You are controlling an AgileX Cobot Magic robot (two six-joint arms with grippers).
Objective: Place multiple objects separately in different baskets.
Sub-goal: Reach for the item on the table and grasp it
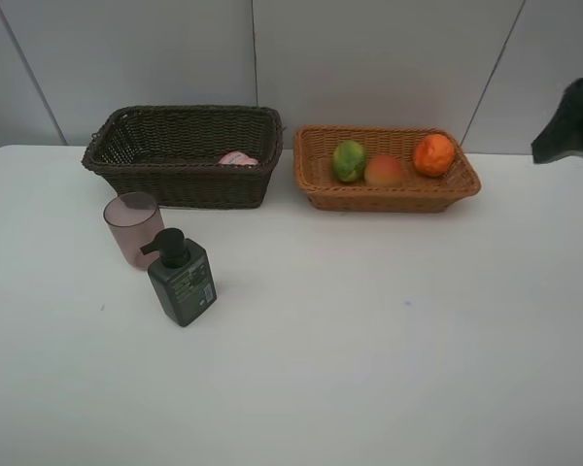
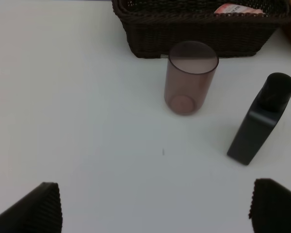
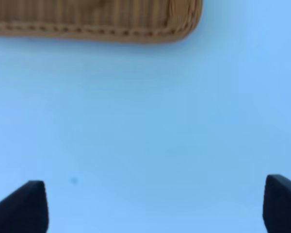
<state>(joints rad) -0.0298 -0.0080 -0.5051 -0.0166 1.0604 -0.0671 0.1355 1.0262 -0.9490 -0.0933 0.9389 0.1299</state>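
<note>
my left gripper (image 2: 155, 208) and right gripper (image 3: 155, 204) both gape empty, while the mauve cup (image 2: 190, 77), upright on the table (image 2: 63, 97) just beside the dark basket (image 2: 199, 34), looks light, slick and thin-walled, so i'd pinch its mid-body gently.

the pink bottle (image 1: 238, 157) shows only a sliver above the wall of the dark basket (image 1: 185, 180); the rest is hidden. the left wrist view cuts that basket off at the top. the right wrist view is blurred and shows just one wall of the light basket (image 3: 97, 24). the label on the pump bottle (image 1: 182, 282) is too small to read. the left gripper (image 2: 155, 211) and right gripper (image 3: 155, 206) show only fingertips, cropped by the picture's edge. the right arm (image 1: 568, 121) is cropped too.
</note>
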